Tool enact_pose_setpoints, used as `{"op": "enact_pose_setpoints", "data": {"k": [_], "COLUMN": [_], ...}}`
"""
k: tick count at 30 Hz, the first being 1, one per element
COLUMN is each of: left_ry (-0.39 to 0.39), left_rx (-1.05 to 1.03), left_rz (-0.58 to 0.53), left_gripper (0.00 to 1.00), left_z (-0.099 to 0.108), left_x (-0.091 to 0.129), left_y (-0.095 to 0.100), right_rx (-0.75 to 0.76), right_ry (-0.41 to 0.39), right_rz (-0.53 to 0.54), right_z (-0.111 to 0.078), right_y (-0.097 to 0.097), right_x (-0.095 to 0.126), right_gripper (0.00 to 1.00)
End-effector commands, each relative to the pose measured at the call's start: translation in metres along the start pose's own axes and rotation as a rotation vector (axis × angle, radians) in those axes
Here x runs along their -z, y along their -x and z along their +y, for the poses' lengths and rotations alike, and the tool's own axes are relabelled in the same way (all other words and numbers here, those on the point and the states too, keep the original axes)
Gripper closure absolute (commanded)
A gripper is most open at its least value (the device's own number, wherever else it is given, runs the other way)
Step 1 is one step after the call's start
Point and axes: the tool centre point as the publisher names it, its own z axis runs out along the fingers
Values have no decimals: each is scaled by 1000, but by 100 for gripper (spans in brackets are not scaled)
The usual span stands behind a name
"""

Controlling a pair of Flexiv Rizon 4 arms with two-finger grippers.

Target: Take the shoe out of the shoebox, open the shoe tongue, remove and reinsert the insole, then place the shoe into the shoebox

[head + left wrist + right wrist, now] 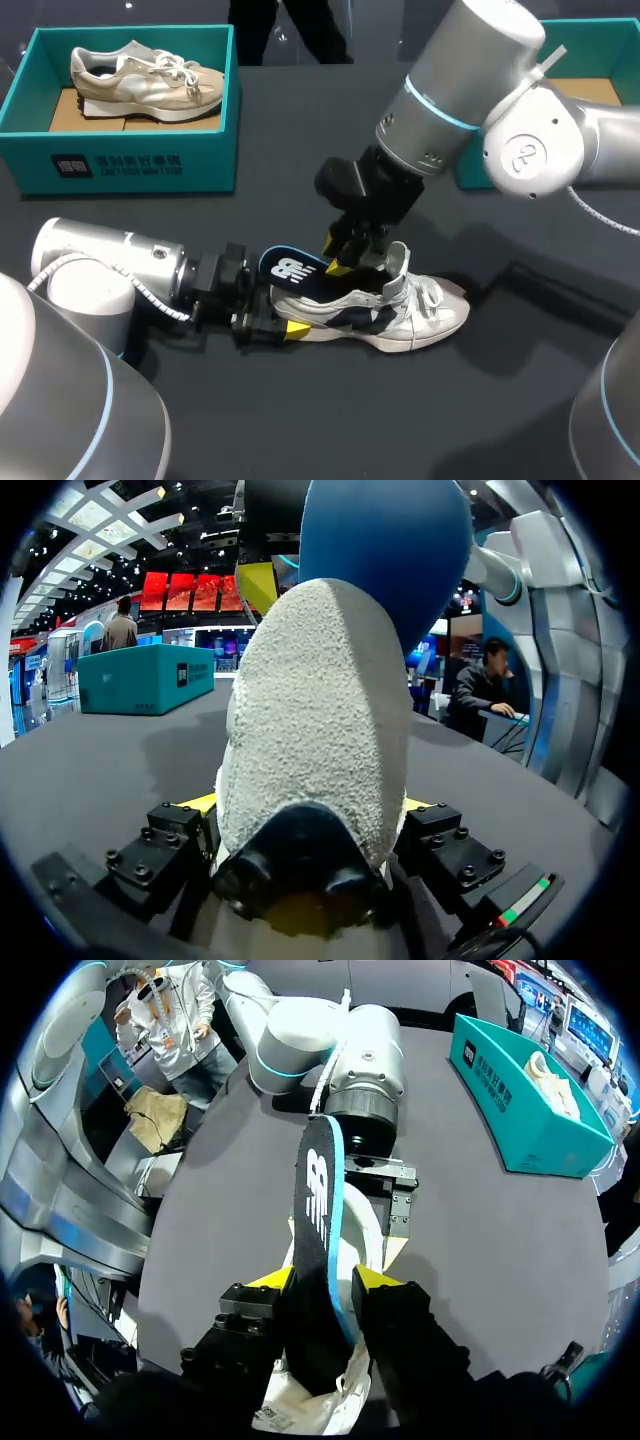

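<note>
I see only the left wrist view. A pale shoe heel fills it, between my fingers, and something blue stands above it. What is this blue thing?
Observer: It is the insole, its heel end sticking up out of the shoe.
Operator: Does something hold it?
Observer: Not yet. The right gripper's yellow fingertips stand on either side of the insole.
Operator: The teal shoebox far behind, is it empty?
Observer: Yes, it looks empty. The head view shows a second shoe lying inside the other box.
</note>
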Motion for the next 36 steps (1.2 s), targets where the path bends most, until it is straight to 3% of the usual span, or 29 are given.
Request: {"op": "enact_pose_setpoints", "data": {"k": [1, 5, 7, 19, 36], "left_ry": [1, 1, 1, 1, 1], "left_rx": [0, 0, 0, 0, 0], "left_rz": [1, 1, 1, 1, 1], "left_gripper": [100, 100, 100, 100, 100], "left_z": [2, 2, 2, 2, 2], "left_x": [0, 0, 0, 0, 0], "left_y": [2, 2, 2, 2, 2], "right_rx": [-17, -45, -59, -153, -227], "right_ry": [10, 15, 19, 80, 181], "right_rz": [20, 38, 48, 121, 187], "right_z": [0, 2, 3, 3, 2], "right_y": [3, 2, 2, 4, 4], "right_x": [-1, 1, 1, 2, -15], "right_gripper": [62, 58, 51, 54, 46]}}
